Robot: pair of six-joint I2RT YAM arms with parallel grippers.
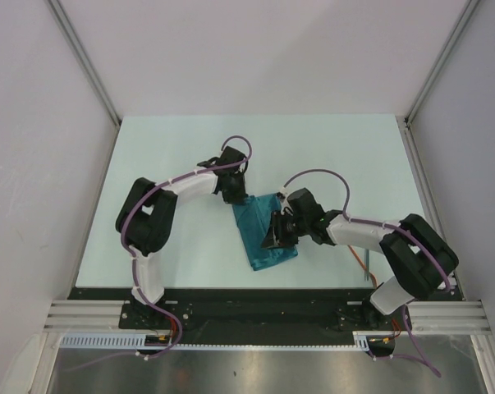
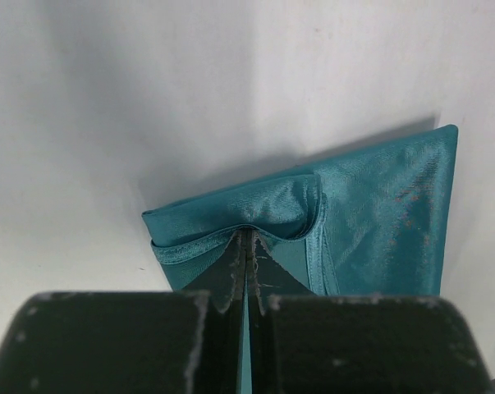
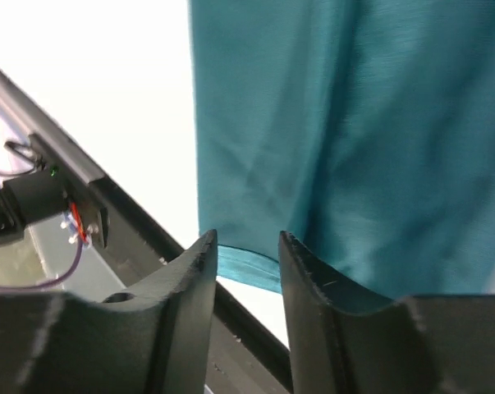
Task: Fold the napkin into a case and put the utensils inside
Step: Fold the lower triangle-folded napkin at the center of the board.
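Note:
The teal napkin [image 1: 262,234] lies folded into a narrow slanted shape at the middle of the table. My left gripper [image 1: 235,195] is at its far corner, shut on a raised fold of the napkin's edge [image 2: 247,234]. The rest of the cloth [image 2: 387,213] lies flat. My right gripper [image 1: 273,238] hovers over the napkin's right side with its jaws apart and nothing between them; the cloth [image 3: 354,123] and its near hem [image 3: 247,261] show below. A thin orange-red strip [image 1: 364,264] beside the right forearm may be the utensil; I cannot tell.
The pale table [image 1: 173,164] has grey walls on three sides. A black rail [image 1: 255,300] runs along the near edge, close to the napkin's near end. It also shows in the right wrist view [image 3: 140,222], with wiring [image 3: 73,223] beyond it.

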